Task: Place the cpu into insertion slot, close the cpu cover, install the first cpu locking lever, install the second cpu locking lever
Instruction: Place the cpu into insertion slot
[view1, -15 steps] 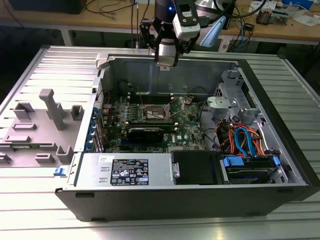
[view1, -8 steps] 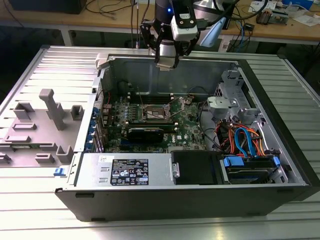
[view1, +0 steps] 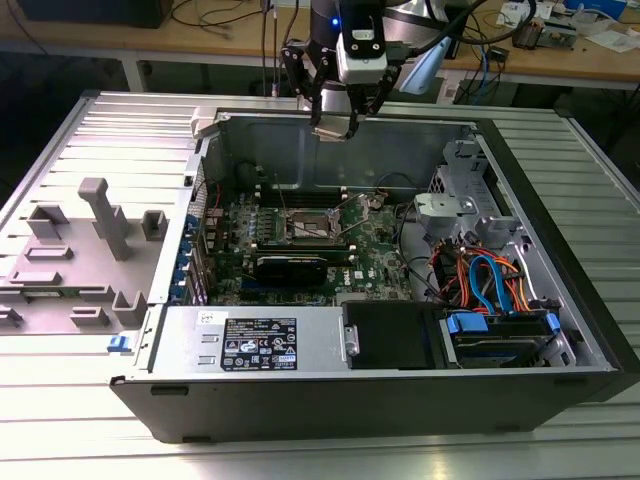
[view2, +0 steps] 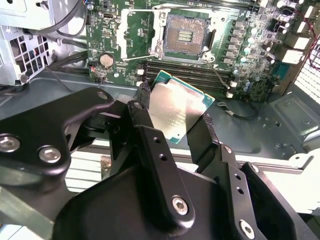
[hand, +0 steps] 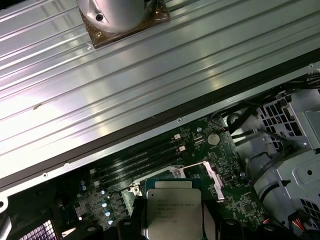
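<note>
A ribbed surface (view1: 560, 440) carries an open computer case (view1: 350, 410), motherboard (view1: 385, 262) inside. Above the case's far wall hangs the tool (view1: 335, 126) — pinching the cpu (view2: 177, 107) by two edges — well apart from the exposed insertion slot (view1: 308, 226).

hand (view1: 335, 130): clasps cpu (view1: 334, 126), over case (view1: 400, 150) rear wall | insertion slot (view1: 310, 226): well apart, on motherboard (view1: 382, 256)

I see the cpu (view2: 176, 102), silver-grey top tilted, pinched in my tool (view2: 174, 125), well apart from the bare insertion slot (view2: 186, 36).
</note>
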